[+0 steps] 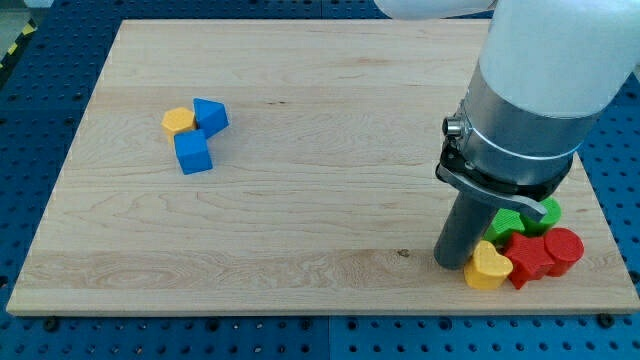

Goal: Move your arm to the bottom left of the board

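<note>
Board [300, 150]: tool tip [452, 264] bottom right, beside yellow heart [488, 268].

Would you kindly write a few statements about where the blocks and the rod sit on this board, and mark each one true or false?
1. My tip is at the board's bottom left. False: it stands at the view's bottom right.
2. The yellow heart block lies right beside my tip. True.
3. Two blue blocks, the upper blue block and the blue cube, sit with a small yellow block. True.
4. The red blocks lie in the upper left cluster. False: they lie at the bottom right, below the green blocks.
</note>
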